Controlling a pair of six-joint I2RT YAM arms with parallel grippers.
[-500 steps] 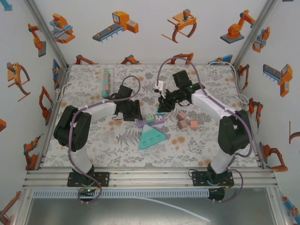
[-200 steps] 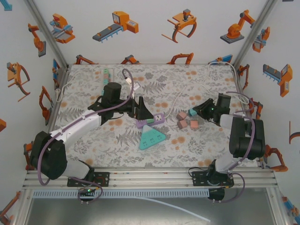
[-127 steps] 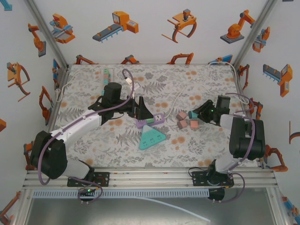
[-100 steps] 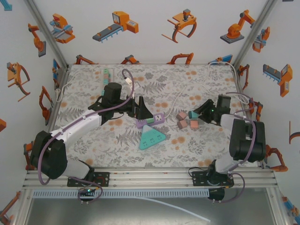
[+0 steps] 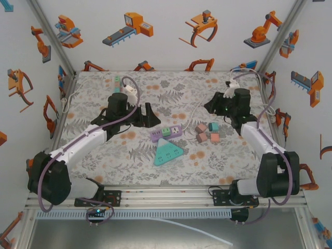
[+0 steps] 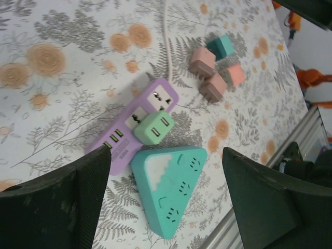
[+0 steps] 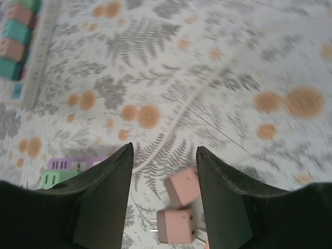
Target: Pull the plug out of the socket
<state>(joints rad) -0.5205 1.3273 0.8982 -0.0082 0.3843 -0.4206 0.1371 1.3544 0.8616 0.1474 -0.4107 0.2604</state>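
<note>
A purple socket strip point(image 5: 167, 133) lies mid-table with a green plug point(image 5: 165, 130) seated in it. From the left wrist the strip point(image 6: 136, 127) and its green plug point(image 6: 154, 127) sit below my open left gripper point(image 6: 166, 155), which hovers clear of both. In the top view the left gripper point(image 5: 149, 116) hangs just left of the strip. My right gripper point(image 5: 209, 108) is raised at the back right, open with nothing between its fingers. The right wrist view has this gripper point(image 7: 163, 150) above two pink loose plugs point(image 7: 180, 188), with the strip point(image 7: 70, 165) at lower left.
A teal triangular socket point(image 5: 167, 152) lies in front of the strip. Pink and teal loose plugs point(image 5: 206, 133) lie to its right. A white strip with plugs point(image 5: 118, 85) sits at the back left. A white cable point(image 5: 194, 110) runs from the purple strip toward the back right.
The right gripper has opened, left the teal plug beside the pink ones, and swung up toward the back. The left gripper has risen straight up, off the purple strip.
</note>
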